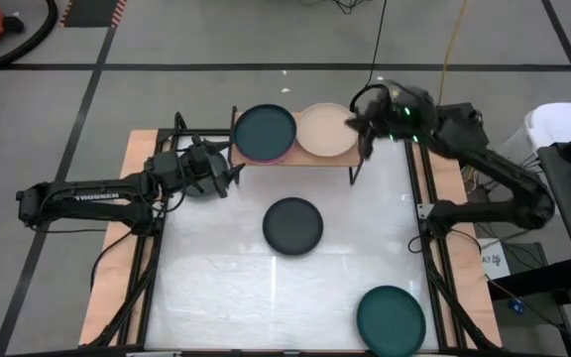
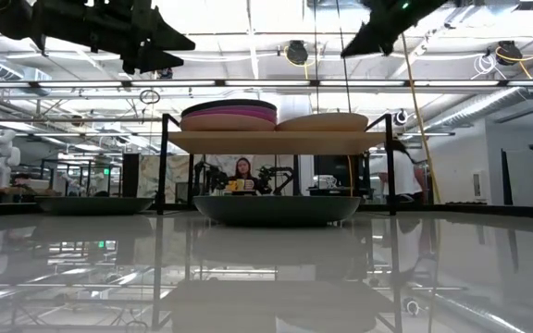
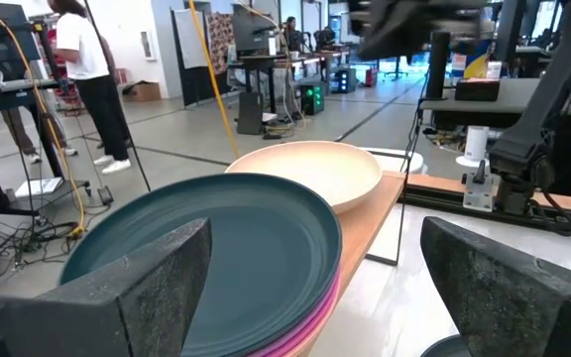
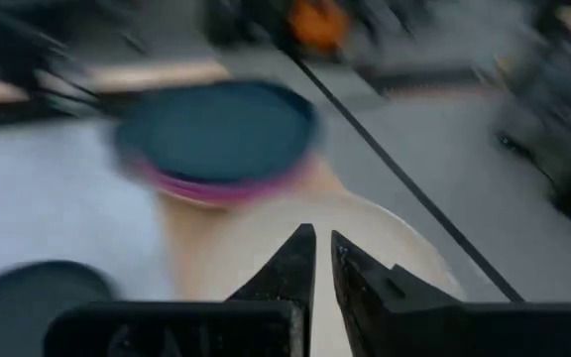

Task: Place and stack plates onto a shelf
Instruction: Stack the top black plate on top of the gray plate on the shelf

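A: What sits on the shelf [image 1: 295, 159]?

B: Two lots. On its left half a stack [image 2: 229, 116]: a teal plate [image 1: 264, 132] on top, with pink and purple rims showing beneath it. On the right half a single beige plate [image 1: 325, 130], just beside the stack.

A: And on the desk [image 1: 216, 288]?

B: A dark plate [image 1: 292, 225] near the middle, in front of the shelf, and a second teal plate [image 1: 391, 319] at the front right corner, well apart from it. All are round, shallow and matte.

A: Where is the right gripper [image 1: 366, 134]?

B: Above the right end of the shelf, at the beige plate's edge, its arm reaching in from the right. In the right wrist view the fingers [image 4: 285, 266] stand nearly together with only a thin slit between them, and nothing is in them.

A: The left gripper [image 1: 228, 176]?

B: Just left of the shelf, pointing at the stack, fingers [image 3: 137, 283] spread wide and empty.
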Action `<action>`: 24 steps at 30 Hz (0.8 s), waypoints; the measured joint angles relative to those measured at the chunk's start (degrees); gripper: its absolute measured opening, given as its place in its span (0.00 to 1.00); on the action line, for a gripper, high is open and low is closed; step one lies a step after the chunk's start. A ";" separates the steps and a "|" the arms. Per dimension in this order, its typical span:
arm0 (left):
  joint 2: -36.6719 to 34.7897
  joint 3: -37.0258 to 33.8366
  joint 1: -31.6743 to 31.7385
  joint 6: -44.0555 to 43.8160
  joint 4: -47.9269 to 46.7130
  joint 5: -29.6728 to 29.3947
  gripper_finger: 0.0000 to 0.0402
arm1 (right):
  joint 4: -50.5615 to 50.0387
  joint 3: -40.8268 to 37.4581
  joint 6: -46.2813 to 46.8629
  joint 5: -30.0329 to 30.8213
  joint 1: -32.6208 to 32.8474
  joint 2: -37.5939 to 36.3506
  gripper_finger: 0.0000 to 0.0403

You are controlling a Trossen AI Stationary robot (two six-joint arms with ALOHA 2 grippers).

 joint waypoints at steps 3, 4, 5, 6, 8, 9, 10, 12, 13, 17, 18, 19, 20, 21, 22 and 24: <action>-0.01 0.00 0.01 0.02 0.00 0.01 0.90 | 9.25 -8.88 0.42 -5.88 2.74 -6.45 0.05; 0.00 0.00 0.02 -0.01 0.00 0.02 0.90 | 12.76 -12.07 1.21 -7.45 3.48 -8.55 0.05; 0.00 0.00 0.02 0.00 0.00 0.00 0.90 | 16.51 -15.32 2.55 -8.39 4.26 -10.57 0.05; 0.00 0.00 0.02 0.02 0.00 0.00 0.90 | 20.29 -18.71 4.30 -9.14 5.00 -12.56 0.05; -0.02 0.00 0.02 -0.01 0.00 0.02 0.90 | 27.37 -25.12 8.37 -9.33 6.77 -15.83 0.05; -0.01 0.00 0.01 -0.01 0.01 0.01 0.90 | 30.71 -28.52 10.28 -9.38 7.72 -17.29 0.05; -0.02 0.00 0.02 -0.01 0.00 0.02 0.90 | 34.01 -31.86 11.97 -9.39 8.81 -18.52 0.05; 0.00 0.00 0.00 -0.50 0.46 0.01 0.90 | 41.19 -38.70 13.99 -9.35 10.93 -20.22 0.05; 0.00 0.00 0.00 -1.09 1.00 0.01 0.90 | 44.81 -41.88 14.23 -9.21 11.97 -20.70 0.05; -0.04 0.00 -0.02 -5.66 1.36 0.02 0.90 | 56.40 -50.24 13.74 -9.16 14.33 -21.27 0.05; -0.02 0.00 -0.02 -6.71 1.33 0.02 0.90 | 57.84 -51.29 13.81 -9.15 14.57 -21.30 0.05; -0.02 0.00 -0.02 -7.78 1.37 0.02 0.90 | 58.47 -52.03 14.18 -9.14 14.71 -21.31 0.05; -0.02 0.00 -0.02 -8.95 1.36 0.02 0.90 | 58.57 -52.43 14.30 -9.14 14.72 -21.30 0.05; -0.02 0.00 -0.02 -10.28 1.47 0.02 0.90 | 58.47 -52.49 14.31 -9.14 14.72 -21.24 0.05; -0.01 0.00 -0.02 -11.72 1.86 0.02 0.90 | 58.47 -52.49 14.27 -9.12 14.72 -21.24 0.05; -0.02 0.00 0.00 -14.17 3.52 0.02 0.90 | 58.59 -52.49 14.32 -9.14 14.72 -21.31 0.05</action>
